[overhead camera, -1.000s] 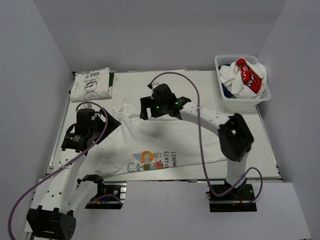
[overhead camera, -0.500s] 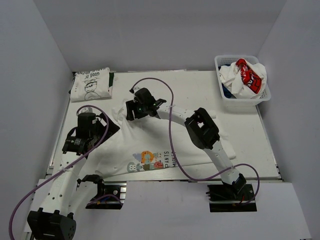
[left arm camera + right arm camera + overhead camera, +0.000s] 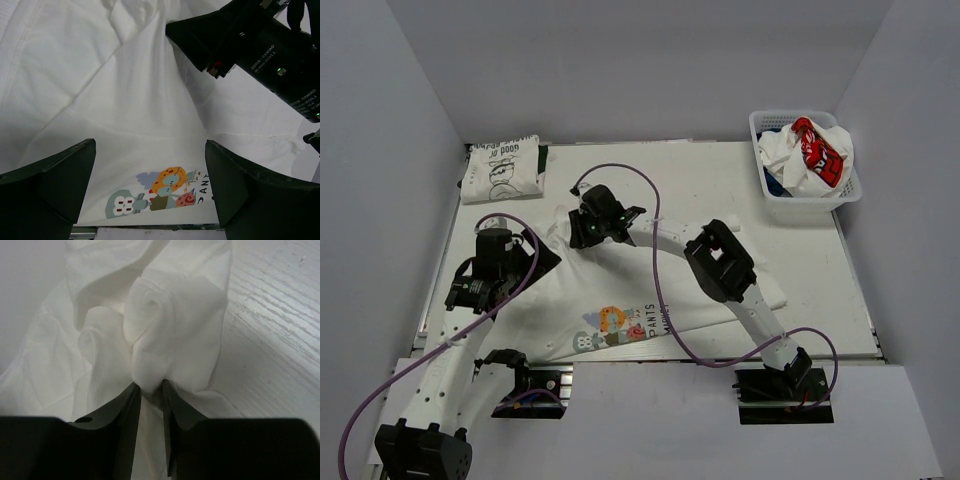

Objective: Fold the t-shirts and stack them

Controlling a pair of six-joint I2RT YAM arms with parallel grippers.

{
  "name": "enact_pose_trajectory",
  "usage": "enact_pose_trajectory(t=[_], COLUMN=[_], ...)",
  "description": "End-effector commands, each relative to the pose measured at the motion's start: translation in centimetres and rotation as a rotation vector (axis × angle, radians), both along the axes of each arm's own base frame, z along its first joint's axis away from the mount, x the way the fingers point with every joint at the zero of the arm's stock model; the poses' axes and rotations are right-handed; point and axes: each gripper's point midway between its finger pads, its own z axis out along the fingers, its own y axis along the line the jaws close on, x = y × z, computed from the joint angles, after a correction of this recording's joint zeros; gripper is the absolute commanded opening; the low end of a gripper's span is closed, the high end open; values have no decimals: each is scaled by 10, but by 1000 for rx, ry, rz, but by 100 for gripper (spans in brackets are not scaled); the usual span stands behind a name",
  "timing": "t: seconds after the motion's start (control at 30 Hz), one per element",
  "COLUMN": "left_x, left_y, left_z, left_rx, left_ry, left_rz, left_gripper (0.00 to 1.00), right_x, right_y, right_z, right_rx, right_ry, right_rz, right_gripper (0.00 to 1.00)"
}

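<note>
Your right gripper [image 3: 149,386] pinches a fold of the cartoon t-shirt [image 3: 620,290]; your left gripper [image 3: 150,170] gapes above it, partly hiding its lettering.

Soft, even light falls from above. The top view is bright and sharp, with only faint shadows on the table [image 3: 770,200]. In the right wrist view the white t-shirt [image 3: 170,315] is nearly washed out, and the dark fingers [image 3: 122,440] of the right gripper [image 3: 150,390] are blurred. The fingers [image 3: 45,195] of the left gripper [image 3: 150,150] also look soft and very dark, while the cloth behind them is sharp.
</note>
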Motion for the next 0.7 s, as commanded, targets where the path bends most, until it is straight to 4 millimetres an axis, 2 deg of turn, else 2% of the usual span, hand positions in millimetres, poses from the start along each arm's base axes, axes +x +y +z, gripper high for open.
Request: enact_pose_trajectory(t=[0.0,0.03,0.13,0.17,0.27,0.37,0.47,0.5,0.6,0.63,0.67], left_x=[-1,-1,-1,0,0,1,2,3,8,8,13], left_y=[-2,-2,-2,-1,-1,-1,-1,-2,-2,-1,-1], left_z=[0,0,0,0,-3,-8,-15,-11,-14,-17,-14], left_rx=[4,4,4,10,12,15,19,11,15,23,22], left_ry=[-19,-19,-19,-20,-8,14,45,38,65,75,66], left_rz=[-24,-24,-24,-17,-17,-17,-17,-11,-11,-5,-5], left_gripper=[100,100,100,100,100,100,100,100,100,100,100], right_x=[17,31,56,60,75,89,94,97,103,100,99], right_y=[-1,-9,-23,-26,-30,-34,-38,-42,-39,-41,-41], right_z=[21,19,25,25,45,74,81,81,80,72,72], right_rx=[18,-10,-16,-17,44,103,93,72,73,47,45], right_ry=[-51,-87,-122,-125,-134,-199,-235,-254,-247,-224,-222], right_rz=[-89,-174,-304,-329,-405,-430,-420,-409,-366,-333,-324], right_gripper=[26,19,13,12,7,6,6,7,26,45,51])
